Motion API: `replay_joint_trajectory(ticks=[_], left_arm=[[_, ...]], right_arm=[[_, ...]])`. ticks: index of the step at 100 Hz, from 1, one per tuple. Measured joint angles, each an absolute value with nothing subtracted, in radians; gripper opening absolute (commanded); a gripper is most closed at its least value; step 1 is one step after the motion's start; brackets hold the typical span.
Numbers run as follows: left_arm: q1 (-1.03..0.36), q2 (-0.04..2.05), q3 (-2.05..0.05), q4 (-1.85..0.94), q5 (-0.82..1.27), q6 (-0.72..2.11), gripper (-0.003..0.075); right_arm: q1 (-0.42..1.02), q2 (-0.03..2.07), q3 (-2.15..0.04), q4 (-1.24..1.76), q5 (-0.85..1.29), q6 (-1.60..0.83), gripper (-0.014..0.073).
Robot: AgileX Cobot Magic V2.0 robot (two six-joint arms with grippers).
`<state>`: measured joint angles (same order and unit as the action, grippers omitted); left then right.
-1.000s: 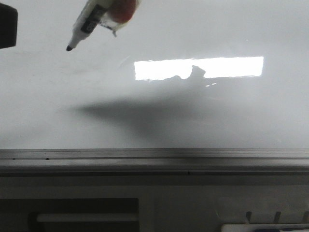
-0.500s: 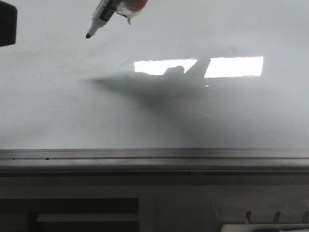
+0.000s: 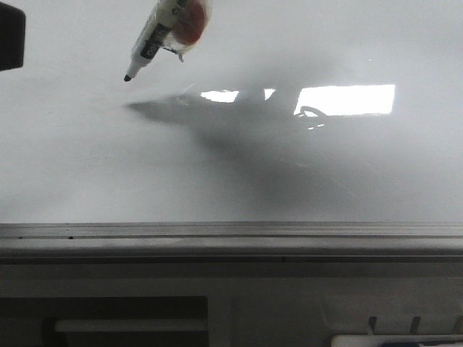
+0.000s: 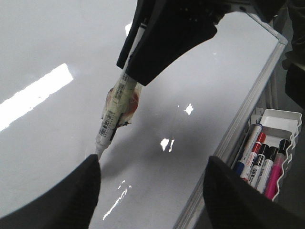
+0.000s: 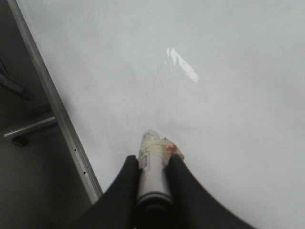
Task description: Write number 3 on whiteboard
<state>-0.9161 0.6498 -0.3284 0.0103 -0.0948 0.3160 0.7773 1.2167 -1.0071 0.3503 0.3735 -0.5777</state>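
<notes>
R gripper (image 5: 152, 179) clenched on marker (image 3: 155, 36), tip angled above whiteboard (image 3: 231, 166) so you can start stroke; L gripper (image 4: 152, 191) released.

Matte black right pincer (image 5: 152, 179) with smooth tapering curved fingers, left pincer (image 4: 151, 191) with broad black rounded fingers

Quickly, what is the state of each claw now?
Left claw: open, holding nothing.
Right claw: closed on the white taped marker pen.
</notes>
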Motion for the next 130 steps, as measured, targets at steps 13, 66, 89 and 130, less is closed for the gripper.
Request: replay_joint_trajectory(ticks=[13, 66, 89, 130], left_arm=[[-0.916, 0.650, -0.328, 0.010, -0.095, 0.316, 0.0419], [-0.916, 0.650, -0.328, 0.010, -0.095, 0.316, 0.0419], [-0.916, 0.650, -0.328, 0.010, -0.095, 0.316, 0.0419], [-0.916, 0.650, -0.328, 0.010, -0.095, 0.316, 0.0419]], right_arm=[[0.751, 1.221, -1.007, 0.350, 0.370, -0.578, -0.0061], [0.625, 1.178, -1.013, 0.338, 0.441, -0.578, -0.0060], [0.603, 1.160, -1.015, 0.326, 0.563, -0.578, -0.0061], [0.634, 1.210, -1.011, 0.362, 0.565, -0.578, -0.0061]])
